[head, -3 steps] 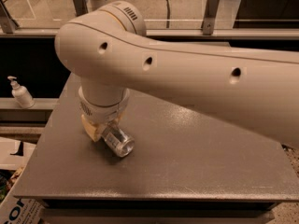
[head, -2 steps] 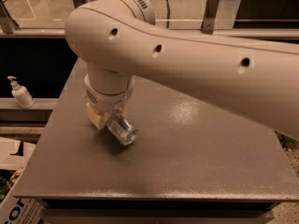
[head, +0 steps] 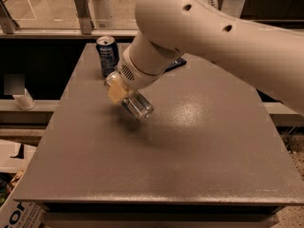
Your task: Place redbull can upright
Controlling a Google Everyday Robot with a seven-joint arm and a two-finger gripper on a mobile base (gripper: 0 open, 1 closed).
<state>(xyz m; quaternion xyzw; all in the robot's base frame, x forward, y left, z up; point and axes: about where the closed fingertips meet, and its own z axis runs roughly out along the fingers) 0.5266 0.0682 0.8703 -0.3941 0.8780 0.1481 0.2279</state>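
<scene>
The redbull can (head: 137, 106) is a slim silver can, tilted, with its shiny round end pointing down to the right. It hangs just above the grey table (head: 190, 151), over its own shadow. My gripper (head: 124, 95) is at the end of the big white arm, left of the table's middle, and is shut on the can's upper part. A yellowish finger pad (head: 114, 87) shows beside the can. The rest of the fingers is hidden under the wrist.
A wider dark blue can (head: 108, 55) stands upright at the table's back left, close behind the gripper. A dark flat object (head: 175, 63) lies behind the arm. A white bottle (head: 23, 99) stands on a ledge to the left. Cardboard boxes (head: 14, 208) sit at the lower left.
The arm has swung right and further back with the can in the gripper. The can is now tilted above the table. The dark blue can has come into view.
</scene>
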